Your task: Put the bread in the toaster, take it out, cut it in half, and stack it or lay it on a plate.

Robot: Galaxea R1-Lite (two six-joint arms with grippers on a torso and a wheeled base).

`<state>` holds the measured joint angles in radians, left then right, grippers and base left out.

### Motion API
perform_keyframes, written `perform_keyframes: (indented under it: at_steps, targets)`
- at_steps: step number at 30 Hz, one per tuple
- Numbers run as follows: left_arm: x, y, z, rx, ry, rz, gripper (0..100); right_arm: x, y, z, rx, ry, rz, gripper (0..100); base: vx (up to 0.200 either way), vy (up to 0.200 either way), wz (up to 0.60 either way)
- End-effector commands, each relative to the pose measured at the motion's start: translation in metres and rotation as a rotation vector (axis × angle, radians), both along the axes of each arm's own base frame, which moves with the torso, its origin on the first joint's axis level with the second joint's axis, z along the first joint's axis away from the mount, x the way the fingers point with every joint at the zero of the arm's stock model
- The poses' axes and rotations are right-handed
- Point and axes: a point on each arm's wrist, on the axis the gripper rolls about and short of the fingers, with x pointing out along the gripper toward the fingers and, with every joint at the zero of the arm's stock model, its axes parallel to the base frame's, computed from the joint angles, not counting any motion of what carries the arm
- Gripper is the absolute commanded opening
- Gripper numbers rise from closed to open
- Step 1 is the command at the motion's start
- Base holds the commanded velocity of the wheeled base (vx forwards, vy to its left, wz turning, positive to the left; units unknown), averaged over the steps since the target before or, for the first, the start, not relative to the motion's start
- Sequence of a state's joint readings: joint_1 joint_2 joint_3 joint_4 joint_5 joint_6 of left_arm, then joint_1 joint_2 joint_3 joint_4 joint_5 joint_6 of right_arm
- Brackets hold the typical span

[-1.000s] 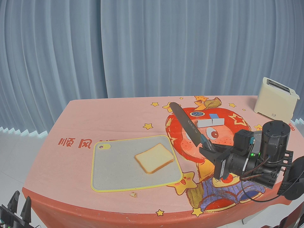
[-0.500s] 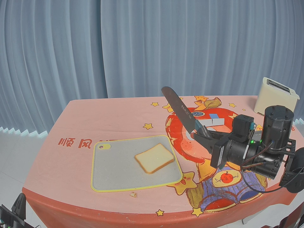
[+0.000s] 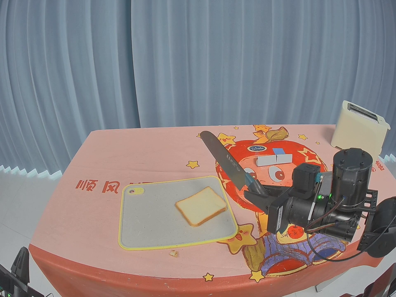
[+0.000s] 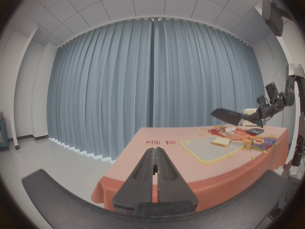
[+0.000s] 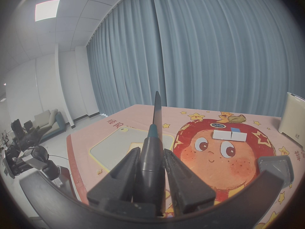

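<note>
Head view: right gripper (image 3: 258, 194) clamps the kitchen knife (image 3: 225, 160) by its handle, blade slanting far-left; the bread slice (image 3: 201, 206) lies leftward.

A blue-grey curtain (image 3: 206, 50) hangs behind the tabletop (image 3: 123, 157), whose pink cartoon cloth (image 3: 103, 161) carries small grey and blue blocks (image 3: 266, 160) and a crumb (image 3: 174, 253).

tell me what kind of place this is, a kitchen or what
Probably a robot test room, not a home kitchen: a table in a pink cartoon-printed cloth stands before floor-to-ceiling grey-blue curtains, under an office-style panelled ceiling, with a cream plastic toaster on it.
</note>
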<state>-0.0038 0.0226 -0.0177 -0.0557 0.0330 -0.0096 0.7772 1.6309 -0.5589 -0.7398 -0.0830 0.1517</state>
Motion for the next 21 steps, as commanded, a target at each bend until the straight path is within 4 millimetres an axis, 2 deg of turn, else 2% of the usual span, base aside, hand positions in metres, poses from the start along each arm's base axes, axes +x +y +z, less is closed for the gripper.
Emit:
perform_keyframes:
  at_steps: [1,11,21]
  targets:
    - [0.0,0.0,0.008,0.004,-0.109,0.007,0,-0.003,0.003,-0.004,-0.009,0.009,0.014,0,0.0,0.0,0.0]
    - [-0.002,-0.001,0.021,0.012,-0.208,-0.053,0,-0.009,0.004,-0.006,-0.016,0.013,0.033,0,0.0,0.0,0.0]
    - [0.019,-0.003,0.038,0.03,-0.123,-0.123,0,-0.01,0.005,-0.01,-0.027,0.024,0.038,0,0.0,0.0,0.0]
